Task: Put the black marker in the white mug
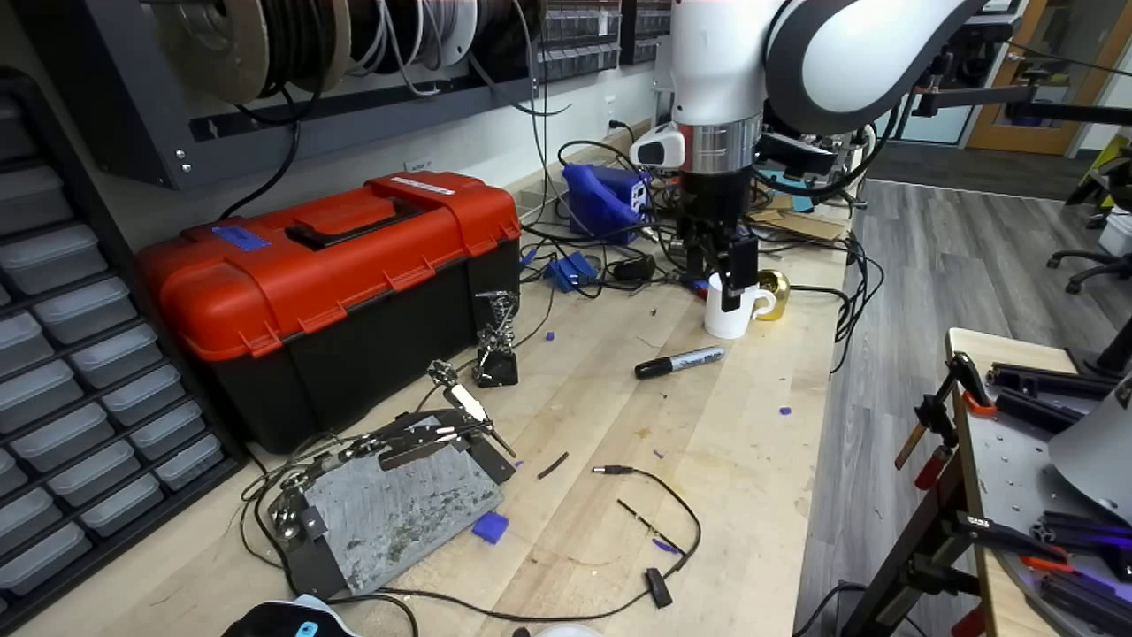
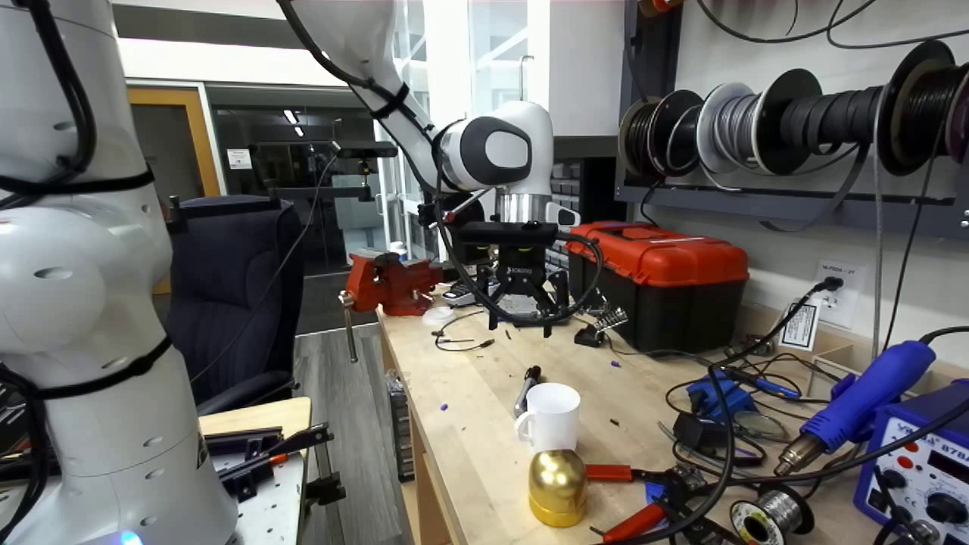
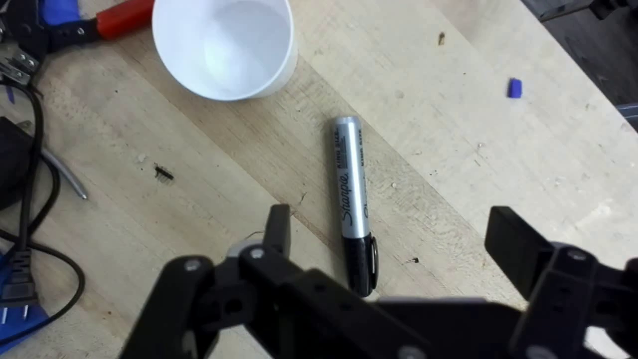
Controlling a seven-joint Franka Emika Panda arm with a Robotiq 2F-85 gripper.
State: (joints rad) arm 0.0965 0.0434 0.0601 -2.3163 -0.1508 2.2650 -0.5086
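The marker is a Sharpie with a silver-grey barrel and a black cap. It lies flat on the wooden bench in both exterior views (image 1: 679, 362) (image 2: 525, 392) and in the wrist view (image 3: 351, 179). The white mug stands upright close to the marker's barrel end, in both exterior views (image 1: 723, 322) (image 2: 556, 416) and in the wrist view (image 3: 224, 55), where its inside looks empty. My gripper (image 3: 386, 219) is open and empty above the bench, fingers pointing down. In the wrist view the marker's cap end lies between the fingers, nearer the left one. The gripper also shows in both exterior views (image 1: 713, 285) (image 2: 520, 328).
A gold rounded object (image 2: 558, 488) stands beside the mug. Red-handled pliers (image 2: 609, 473) and tangled black cables lie nearby. A blue soldering station (image 2: 927, 462) and a red toolbox (image 1: 345, 257) stand along the wall. A cable (image 1: 694, 522) lies nearer the bench's other end.
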